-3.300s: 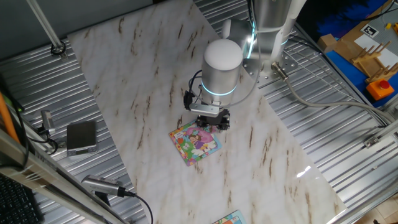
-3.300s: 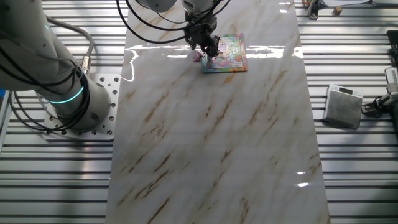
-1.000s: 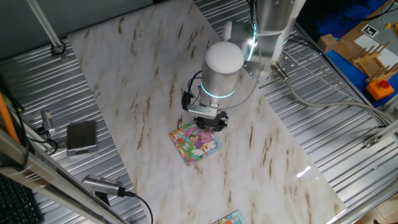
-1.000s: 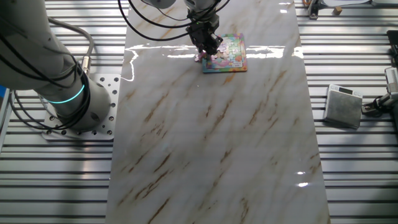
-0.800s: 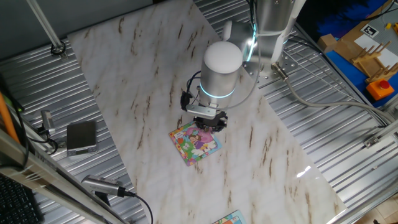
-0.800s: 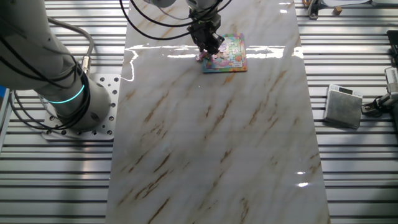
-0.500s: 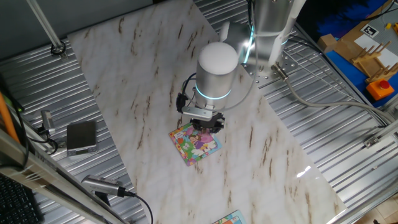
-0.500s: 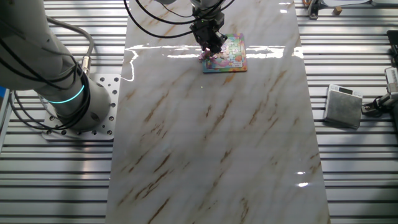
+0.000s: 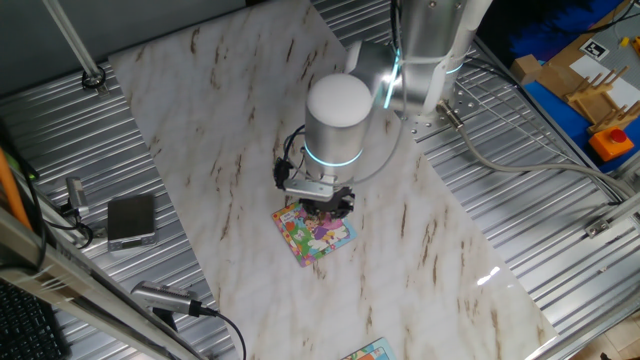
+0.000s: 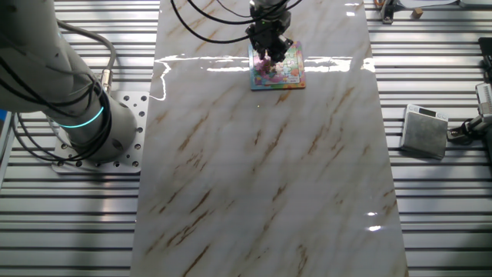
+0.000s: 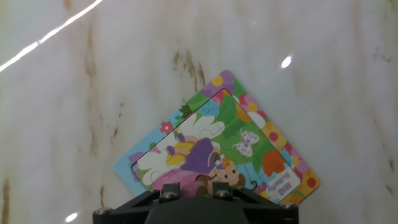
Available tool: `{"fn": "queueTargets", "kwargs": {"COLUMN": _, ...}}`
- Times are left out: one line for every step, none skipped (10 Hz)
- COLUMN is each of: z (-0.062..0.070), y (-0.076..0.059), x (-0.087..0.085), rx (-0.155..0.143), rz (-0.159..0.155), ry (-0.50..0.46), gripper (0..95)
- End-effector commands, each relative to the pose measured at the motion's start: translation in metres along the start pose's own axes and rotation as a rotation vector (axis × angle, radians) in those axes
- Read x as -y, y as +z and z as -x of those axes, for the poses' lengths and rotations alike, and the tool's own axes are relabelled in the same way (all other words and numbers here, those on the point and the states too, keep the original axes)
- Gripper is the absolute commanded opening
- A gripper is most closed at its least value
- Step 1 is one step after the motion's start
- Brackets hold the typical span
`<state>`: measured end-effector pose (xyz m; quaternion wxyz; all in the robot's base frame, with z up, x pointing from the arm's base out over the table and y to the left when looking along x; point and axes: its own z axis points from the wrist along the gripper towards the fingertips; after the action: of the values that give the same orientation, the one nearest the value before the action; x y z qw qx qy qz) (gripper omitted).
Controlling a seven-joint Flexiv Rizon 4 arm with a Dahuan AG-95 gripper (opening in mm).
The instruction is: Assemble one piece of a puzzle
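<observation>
bright overhead light | glare streaks on marble tabletop [image 10: 261, 177] | sharp focus

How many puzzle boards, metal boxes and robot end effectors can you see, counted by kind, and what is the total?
Puzzle boards: 2, the cartoon puzzle under the arm and a second board's sliver at the bottom edge
Grey metal boxes: 1, the box on the ribbed surface
End effectors: 1, the end effector over the puzzle
Total: 4
</observation>
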<state>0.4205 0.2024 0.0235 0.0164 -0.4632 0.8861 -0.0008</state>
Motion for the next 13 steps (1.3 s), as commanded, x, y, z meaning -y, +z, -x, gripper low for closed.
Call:
{"fn": "queueTargets", "kwargs": {"z": 0.0049, "y": 0.0014, "x": 0.0037, "rx": 0.003, "rz": 0.004, "ry": -0.022, "gripper": 0.0}}
{"fn": "queueTargets", "kwargs": {"z": 0.0064, "y": 0.0026, "x": 0.0049, "rx": 0.003, "rz": 0.004, "ry": -0.042, "gripper": 0.0}}
{"fn": "queueTargets", "kwargs": {"z": 0.0077, "y": 0.0040, "x": 0.0062, "rx": 0.001, "rz": 0.003, "ry": -0.074, "gripper": 0.0}}
{"fn": "queueTargets", "kwargs": {"z": 0.0083, "y": 0.0049, "x": 0.0068, "rx": 0.000, "rz": 0.003, "ry": -0.103, "gripper": 0.0}}
{"fn": "queueTargets", "kwargs": {"z": 0.0085, "y": 0.0058, "x": 0.0071, "rx": 0.000, "rz": 0.003, "ry": -0.139, "gripper": 0.0}}
{"fn": "queueTargets", "kwargs": {"z": 0.0083, "y": 0.0069, "x": 0.0072, "rx": -0.002, "rz": 0.002, "ry": -0.192, "gripper": 0.0}}
{"fn": "queueTargets", "kwargs": {"z": 0.0082, "y": 0.0075, "x": 0.0073, "rx": -0.002, "rz": 0.002, "ry": -0.216, "gripper": 0.0}}
{"fn": "queueTargets", "kwargs": {"z": 0.0076, "y": 0.0082, "x": 0.0076, "rx": -0.002, "rz": 0.003, "ry": -0.254, "gripper": 0.0}}
{"fn": "queueTargets", "kwargs": {"z": 0.0074, "y": 0.0082, "x": 0.0076, "rx": -0.002, "rz": 0.004, "ry": -0.264, "gripper": 0.0}}
{"fn": "queueTargets", "kwargs": {"z": 0.0068, "y": 0.0078, "x": 0.0079, "rx": -0.004, "rz": 0.007, "ry": -0.292, "gripper": 0.0}}
{"fn": "queueTargets", "kwargs": {"z": 0.0060, "y": 0.0074, "x": 0.0083, "rx": -0.005, "rz": 0.011, "ry": -0.306, "gripper": 0.0}}
{"fn": "queueTargets", "kwargs": {"z": 0.0055, "y": 0.0071, "x": 0.0085, "rx": -0.006, "rz": 0.014, "ry": -0.311, "gripper": 0.0}}
{"fn": "queueTargets", "kwargs": {"z": 0.0053, "y": 0.0070, "x": 0.0086, "rx": -0.006, "rz": 0.018, "ry": -0.318, "gripper": 0.0}}
